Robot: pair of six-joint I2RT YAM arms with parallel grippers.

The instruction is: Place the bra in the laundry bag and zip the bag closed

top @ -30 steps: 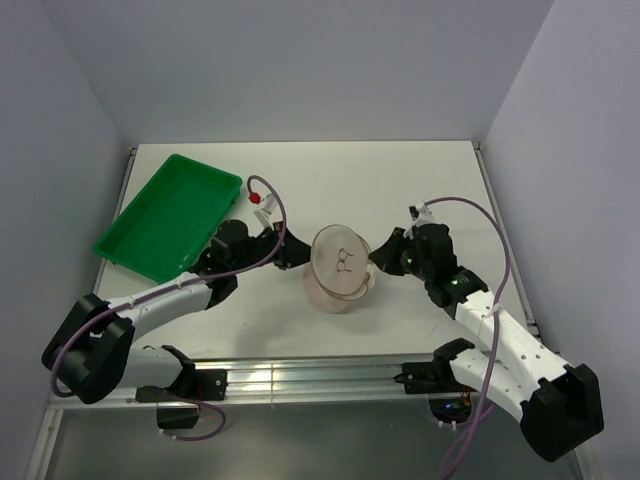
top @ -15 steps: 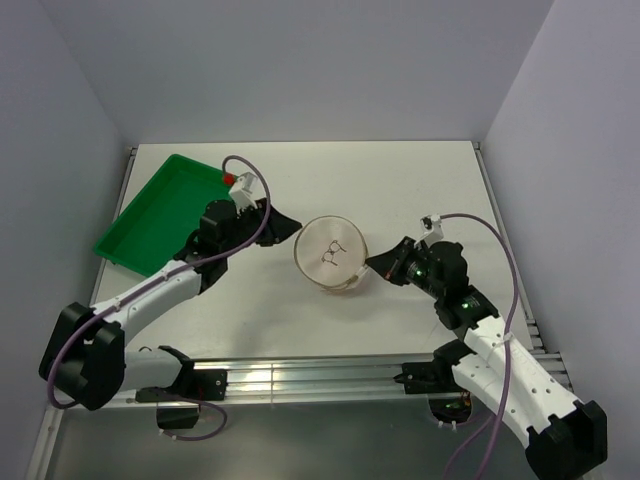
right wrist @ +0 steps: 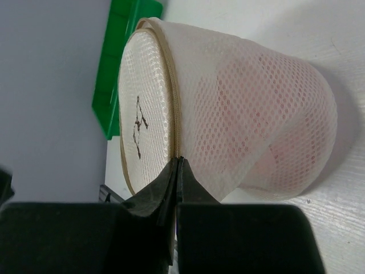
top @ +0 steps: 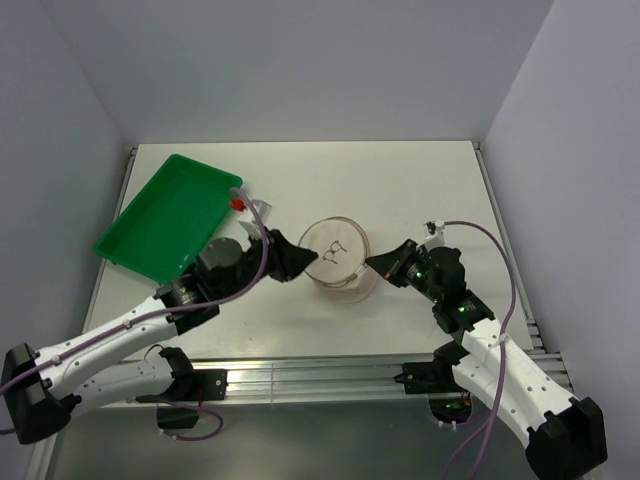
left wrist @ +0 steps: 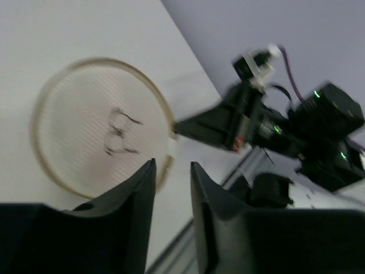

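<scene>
My right fingers (right wrist: 176,171) clamp the rim of the round white mesh laundry bag (top: 335,250) mid-frame, left fingers (left wrist: 140,191) apart beside it.

The white table (top: 420,180) carries a green tray (top: 170,215) at left; the laundry bag (top: 335,250) stands mid-table.

The laundry bag (top: 336,250) stands mid-worktop (top: 430,180), hemmed in on both flanks: the left gripper (top: 307,261), jaws slightly apart, sits just beside its left side, and the right gripper (top: 372,263) pinches its rim on the right. The green tray (top: 170,215) fills the far left corner. Bare surface lies along the far edge, in the far right corner, and at the near edge between the arms.
</scene>
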